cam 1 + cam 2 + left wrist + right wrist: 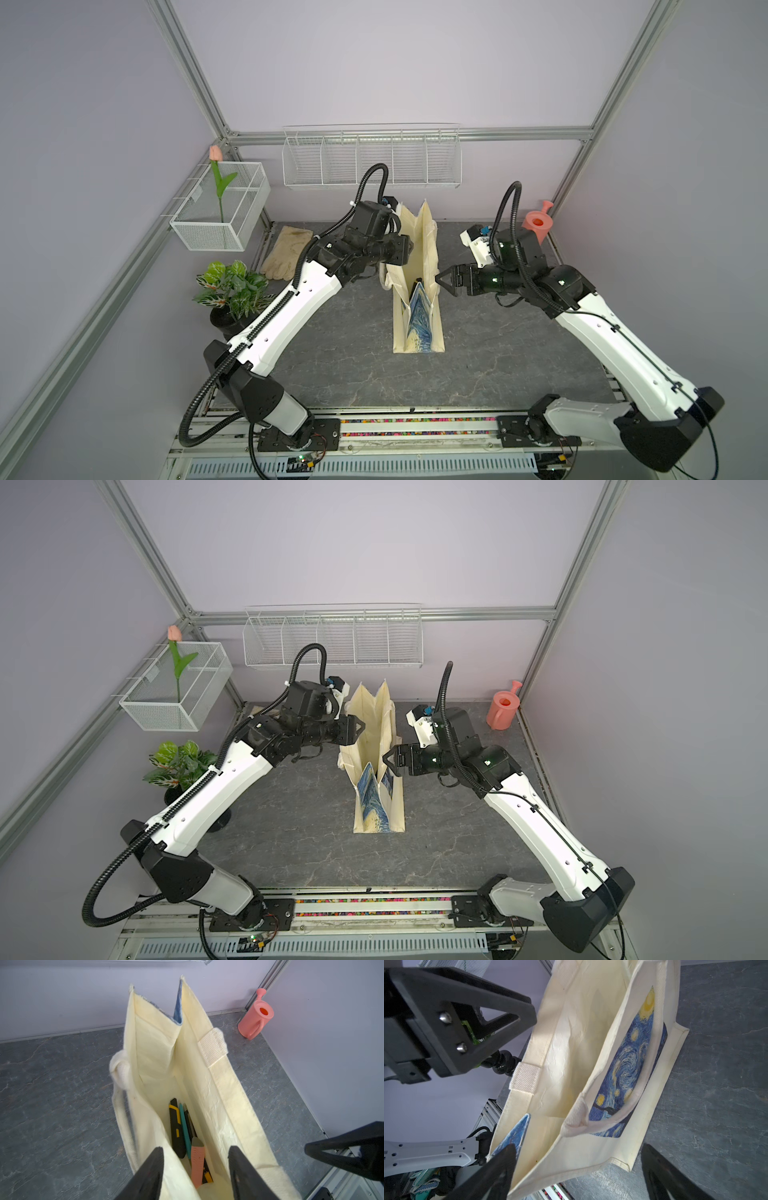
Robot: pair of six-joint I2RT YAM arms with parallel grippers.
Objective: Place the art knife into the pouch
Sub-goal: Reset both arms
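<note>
On grey stone-look tabletop (498, 353), upright pouch (419, 249), lilac walls (374, 62)

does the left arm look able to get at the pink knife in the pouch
Probably yes: the left gripper hangs open above the open pouch, and the pink knife lies uncovered at its bottom. The narrow walls may crowd it.

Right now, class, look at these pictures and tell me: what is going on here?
Two robot arms flank the pouch, a cream tote standing upright with its mouth open. The left gripper hovers over the mouth, open and empty. Several art knives lie on the bottom inside. The right gripper is open beside the pouch, gripping nothing.
</note>
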